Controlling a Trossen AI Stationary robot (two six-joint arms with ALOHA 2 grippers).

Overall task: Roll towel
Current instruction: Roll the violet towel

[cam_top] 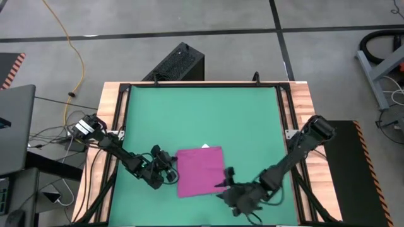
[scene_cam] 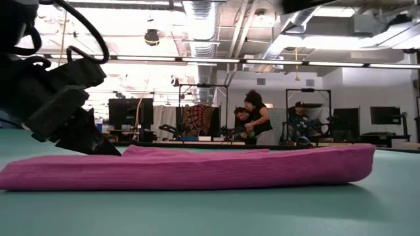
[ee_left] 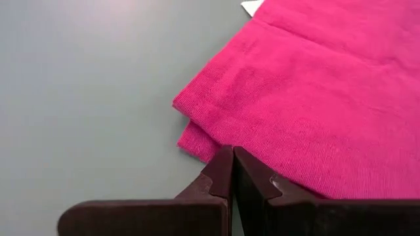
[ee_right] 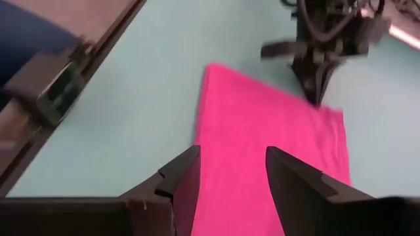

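The magenta towel (cam_top: 201, 170) lies folded flat in several layers on the green mat (cam_top: 202, 113), toward the near side, with its white tag (cam_top: 205, 146) at the far edge. My left gripper (cam_top: 170, 174) is shut at the towel's left edge; it also shows in the low view (scene_cam: 108, 149). My right gripper (cam_top: 225, 183) is open at the towel's right near corner. In the right wrist view (ee_right: 230, 172) its fingers stand apart over the towel (ee_right: 262, 144), and I cannot tell whether they touch it. My left gripper's shut fingertips (ee_left: 231, 157) rest on the towel's left edge (ee_left: 210, 141), beside a folded corner. They slant down from the table's left. Whether any cloth is caught between them I cannot tell. The towel lies flat on the mat.
A black frame (cam_top: 113, 113) runs around the mat. A black box (cam_top: 180, 63) stands on the floor beyond the far edge. People (scene_cam: 252, 121) are in the room behind the table. Bare mat lies far of the towel.
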